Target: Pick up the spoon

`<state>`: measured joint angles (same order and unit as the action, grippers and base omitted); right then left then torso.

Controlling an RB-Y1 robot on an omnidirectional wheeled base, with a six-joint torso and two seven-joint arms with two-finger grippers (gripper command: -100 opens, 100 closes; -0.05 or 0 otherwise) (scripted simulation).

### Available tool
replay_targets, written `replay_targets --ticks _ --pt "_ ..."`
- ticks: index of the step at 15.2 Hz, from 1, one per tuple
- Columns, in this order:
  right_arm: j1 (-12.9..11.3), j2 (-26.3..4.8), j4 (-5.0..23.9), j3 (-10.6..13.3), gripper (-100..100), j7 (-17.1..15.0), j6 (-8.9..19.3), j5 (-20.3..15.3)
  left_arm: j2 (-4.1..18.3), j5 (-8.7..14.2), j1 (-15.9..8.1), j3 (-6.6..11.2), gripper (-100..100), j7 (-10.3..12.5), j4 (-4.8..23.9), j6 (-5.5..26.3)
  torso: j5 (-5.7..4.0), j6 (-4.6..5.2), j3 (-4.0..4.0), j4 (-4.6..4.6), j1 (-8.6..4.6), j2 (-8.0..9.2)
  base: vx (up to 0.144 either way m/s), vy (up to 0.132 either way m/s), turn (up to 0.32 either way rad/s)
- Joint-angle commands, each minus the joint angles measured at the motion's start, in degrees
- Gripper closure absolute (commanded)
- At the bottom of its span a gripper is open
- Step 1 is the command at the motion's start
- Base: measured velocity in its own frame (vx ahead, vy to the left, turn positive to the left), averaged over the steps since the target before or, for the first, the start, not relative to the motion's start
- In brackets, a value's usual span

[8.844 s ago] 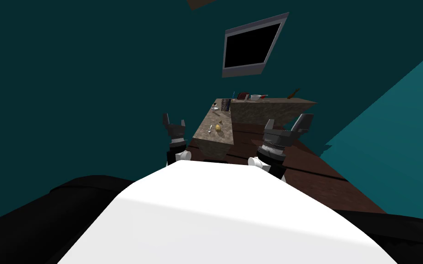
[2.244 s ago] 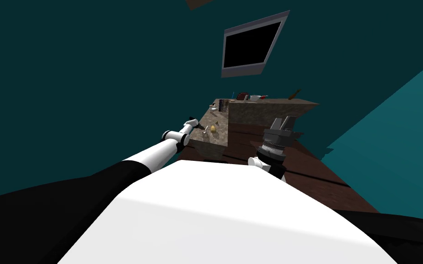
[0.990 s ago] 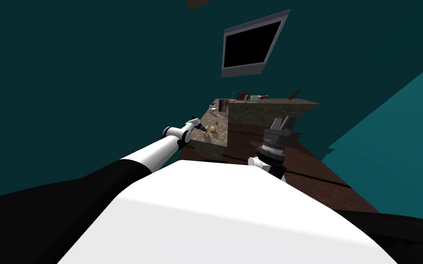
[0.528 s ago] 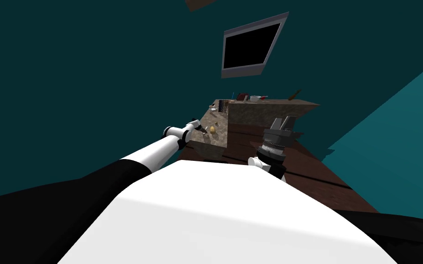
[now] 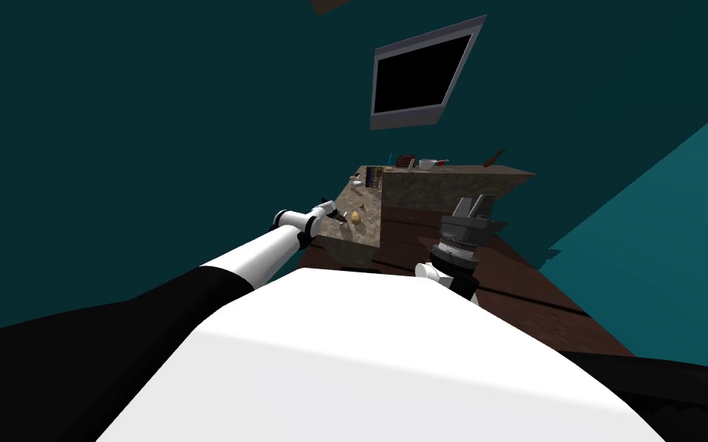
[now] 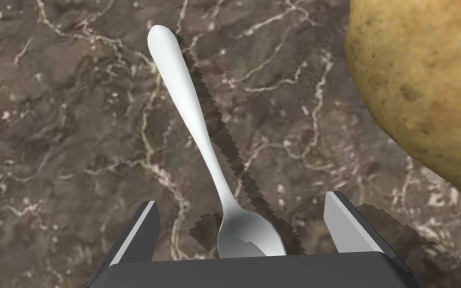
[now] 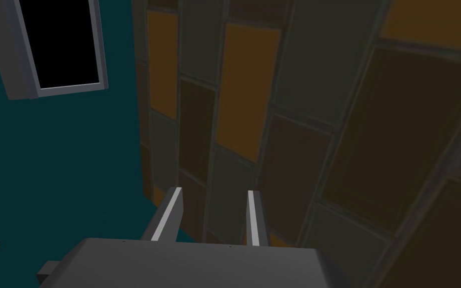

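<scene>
— What does your head camera give you?
— Your left gripper [image 5: 335,214] is out over the marbled counter [image 5: 368,227], beside a potato [image 5: 355,216]. Your right gripper [image 5: 474,206] is held up, well apart.
— Your left wrist?
— The spoon [image 6: 194,120] lies flat on the counter, its bowl between your spread fingers, untouched.
— Right wrist?
— Fingers about half open, holding nothing.

left gripper [image 6: 240,201] reaches forward, fingers spread wide (right gripper [image 7: 214,192] raised, fingers about half open).
</scene>
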<state>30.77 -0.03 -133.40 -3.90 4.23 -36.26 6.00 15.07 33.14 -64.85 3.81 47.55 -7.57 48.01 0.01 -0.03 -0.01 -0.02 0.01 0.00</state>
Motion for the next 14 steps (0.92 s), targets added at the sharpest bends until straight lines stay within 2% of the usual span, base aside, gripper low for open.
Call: replay_targets --ticks 1,2,3,7,8,9,10,11,12,13,14 --pt "0.00 0.00 0.00 0.00 0 0.00 0.00 0.00 -0.33 -0.94 2.86 -0.52 -100 1.75 -2.86 1.56 0.00 0.00 0.00 0.00 0.00 0.00 0.000 0.000 0.000" --pt "0.00 0.00 0.00 0.00 0 0.00 0.00 0.00 -0.26 -1.36 4.34 -1.02 -100 2.20 -7.21 2.32 0.02 -0.01 0.00 -0.01 0.03 0.01 0.000 0.000 0.000" --pt "0.00 0.00 0.00 0.00 0 0.00 0.00 0.00 -0.32 -1.77 5.52 -1.33 100 3.46 -9.50 3.68 0.00 0.01 0.00 0.01 0.03 0.00 0.000 0.000 0.000" --pt "0.00 0.00 0.00 0.00 0 0.00 0.00 0.00 -0.32 -1.70 5.43 -1.26 100 3.62 -9.37 3.79 -0.02 0.02 -0.02 -0.02 0.02 -0.02 0.000 0.000 0.000" --pt "0.00 0.00 0.00 0.00 0 0.00 0.00 0.00 -0.57 -1.03 3.95 -0.32 100 1.41 -6.51 0.92 -0.02 0.02 -0.03 -0.02 0.02 -0.03 0.002 0.004 -0.012" --pt "0.00 0.00 0.00 0.00 0 0.00 0.00 0.00 -0.57 -1.03 3.95 -0.32 100 1.41 -8.57 1.20 -0.01 0.05 -0.03 -0.01 0.02 -0.04 0.003 0.009 -0.025" --pt "0.00 0.00 0.00 0.00 0 0.00 0.00 0.00 -0.57 -1.03 3.95 -0.32 100 1.41 -6.40 0.85 -0.04 0.08 -0.01 0.04 0.01 -0.07 0.002 0.005 -0.015" --pt "0.00 0.00 0.00 0.00 0 0.00 0.00 0.00 0.07 -0.79 2.20 -0.85 100 2.32 -6.54 2.75 -0.04 0.06 -0.02 0.00 -0.01 -0.05 -0.002 -0.005 0.014" --pt "0.00 0.00 0.00 0.00 0 0.00 0.00 0.00 0.07 -0.79 2.58 -0.85 100 2.32 -8.07 2.75 -0.05 0.04 0.00 0.04 -0.02 -0.04 -0.003 -0.008 0.023" --pt "0.00 0.00 0.00 0.00 0 0.00 0.00 0.00 0.07 -0.79 2.20 -0.85 100 2.32 -6.54 2.75 -0.08 0.06 0.03 0.06 -0.05 -0.01 0.000 0.000 0.000" --pt "0.00 0.00 0.00 0.00 0 0.00 0.00 0.00 -0.01 -0.87 2.61 -0.83 100 2.49 -7.43 2.77 -0.06 0.05 0.02 0.03 -0.05 0.00 0.000 0.000 0.000"
